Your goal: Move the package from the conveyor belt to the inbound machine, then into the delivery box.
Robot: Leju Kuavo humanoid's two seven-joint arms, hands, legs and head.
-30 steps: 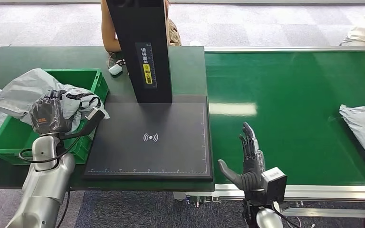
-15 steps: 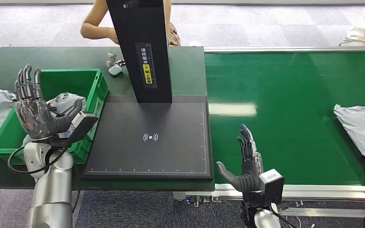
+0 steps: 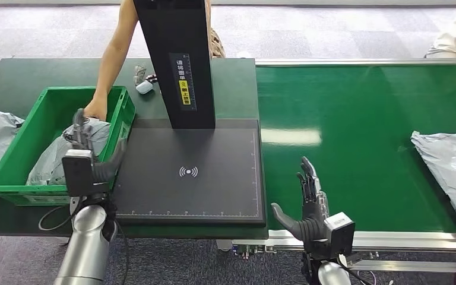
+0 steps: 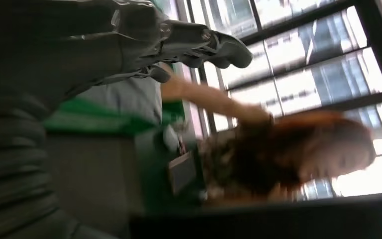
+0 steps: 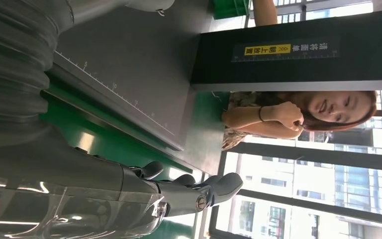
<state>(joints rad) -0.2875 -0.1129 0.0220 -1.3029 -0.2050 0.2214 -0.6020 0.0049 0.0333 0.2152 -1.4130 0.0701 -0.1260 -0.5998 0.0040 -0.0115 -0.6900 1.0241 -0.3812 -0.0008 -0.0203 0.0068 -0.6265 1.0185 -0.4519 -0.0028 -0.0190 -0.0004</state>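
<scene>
Grey package [image 3: 65, 155], released since a second ago, lies in green delivery box [image 3: 12, 155] beyond empty, spread left hand [image 3: 90, 155]; placement complete.

Right hand [image 5: 179, 194] is seen from close behind, w/ grey ribbed cover at the frame edge and dark fingers [image 5: 219, 186] stretched out, apart, nothing held. Beside it a strip of green conveyor belt [image 5: 94, 144] is seen, w/ glare on it. Flat dark plate of the inbound machine [image 5: 129, 74] lies next to the belt; a fine ruler scale is marked along its edge. Black upright post [image 5: 298, 55] carries a yellow-and-white label [image 5: 283, 49]. Behind it a person [image 5: 298, 117] is seen, hand raised near head. A green box corner [image 5: 229, 7] is partly visible. Bright windows [image 5: 303, 199] are seen beyond.
</scene>
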